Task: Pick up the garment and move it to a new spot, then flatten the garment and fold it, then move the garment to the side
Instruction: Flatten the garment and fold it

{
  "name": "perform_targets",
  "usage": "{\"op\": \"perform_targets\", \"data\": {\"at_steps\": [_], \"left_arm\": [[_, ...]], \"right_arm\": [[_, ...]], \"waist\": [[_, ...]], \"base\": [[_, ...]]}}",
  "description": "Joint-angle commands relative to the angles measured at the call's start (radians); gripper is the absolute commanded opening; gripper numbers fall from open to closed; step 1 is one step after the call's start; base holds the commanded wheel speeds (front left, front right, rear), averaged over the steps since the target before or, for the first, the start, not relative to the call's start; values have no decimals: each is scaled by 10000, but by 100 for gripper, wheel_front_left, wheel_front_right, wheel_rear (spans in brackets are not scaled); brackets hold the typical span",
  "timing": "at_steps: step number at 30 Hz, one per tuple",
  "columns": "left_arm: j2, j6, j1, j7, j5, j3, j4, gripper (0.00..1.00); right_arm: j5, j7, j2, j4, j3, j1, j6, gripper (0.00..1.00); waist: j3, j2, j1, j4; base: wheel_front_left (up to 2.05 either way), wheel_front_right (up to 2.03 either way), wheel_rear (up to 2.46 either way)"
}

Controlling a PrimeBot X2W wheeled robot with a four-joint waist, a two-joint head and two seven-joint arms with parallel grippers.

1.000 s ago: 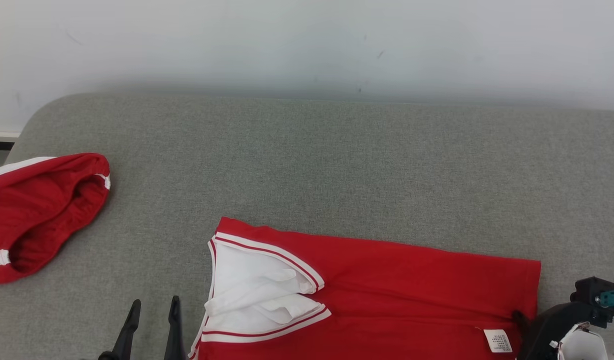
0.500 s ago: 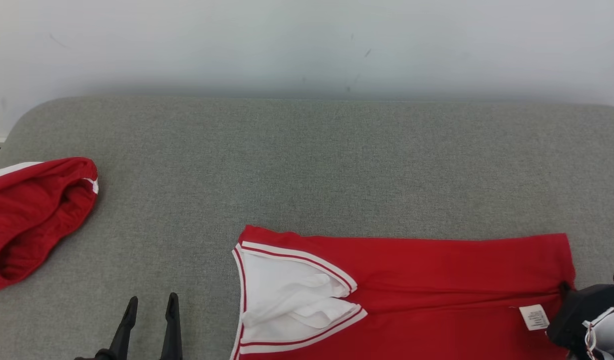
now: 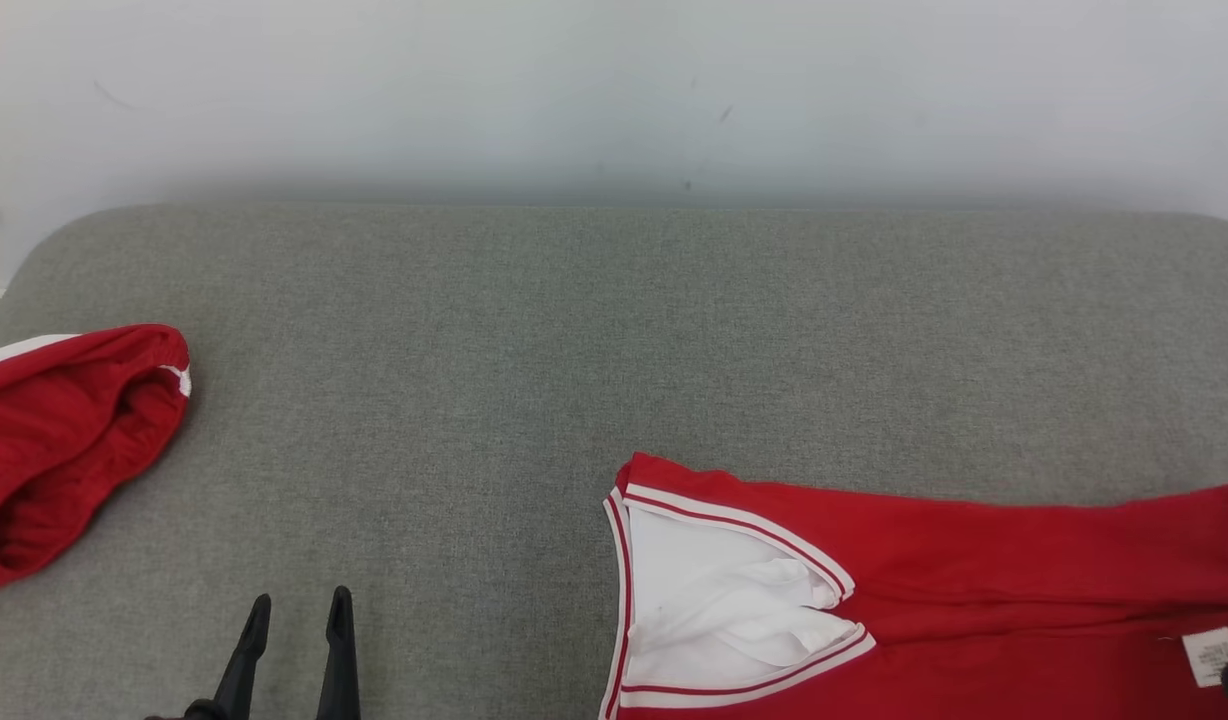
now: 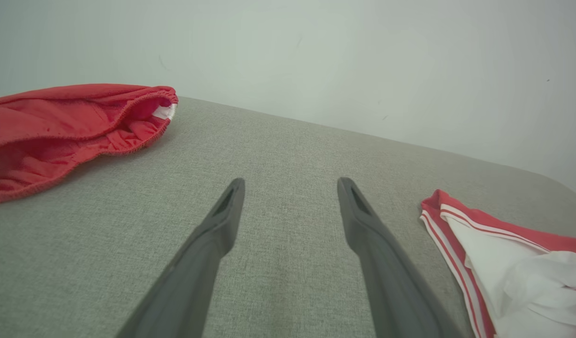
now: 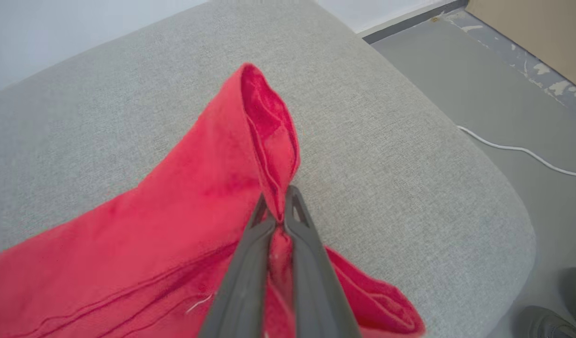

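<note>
The garment [image 3: 974,560] is a red top with a white collar trimmed in red stripes, lying folded on the grey padded surface [image 3: 574,330] at the lower right of the head view. Its collar end [image 4: 504,263] faces my left gripper. My right gripper [image 5: 277,197] is shut on a raised fold of the garment's [image 5: 175,225] red edge, lifting it into a peak. My left gripper [image 3: 301,598] hovers low over bare padding at the lower left, open with nothing between its fingers [image 4: 222,220], a hand's width left of the collar.
A second red piece with white trim [image 3: 64,440] lies bunched at the left edge of the surface. A pale wall runs behind. Beyond the surface's rounded right corner [image 5: 518,220] lie the floor, a white cable [image 5: 518,150] and a dark shoe [image 5: 550,324].
My right gripper has shut on the garment's edge and drawn the garment to the right across the surface. The left gripper has stayed open in place. The camera shifted slightly.
</note>
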Motion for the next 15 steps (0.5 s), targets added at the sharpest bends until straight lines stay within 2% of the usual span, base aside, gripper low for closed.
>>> {"op": "perform_targets", "data": {"at_steps": [1, 4, 7, 15], "left_arm": [[-6, 6, -9, -31, 19, 14, 36, 100], [-29, -9, -39, -31, 60, 16, 42, 100], [-38, -25, -5, -32, 88, 28, 49, 100], [-37, -83, 83, -33, 155, -31, 116, 100]], "right_arm": [[129, 94, -9, -115, 240, 116, -20, 0], [650, 295, -10, -277, 1025, 245, -20, 0], [1340, 370, -6, -315, 2236, 384, -18, 0], [2533, 117, -10, 307, 5174, 422, -18, 0]], "waist": [[-15, -2, 0, -31], [-48, -2, 0, -77], [-101, -2, 0, -119], [-235, -2, 0, -95]], "base": [[0, 0, 0], [0, 0, 0], [0, 0, 0], [0, 0, 0]]}}
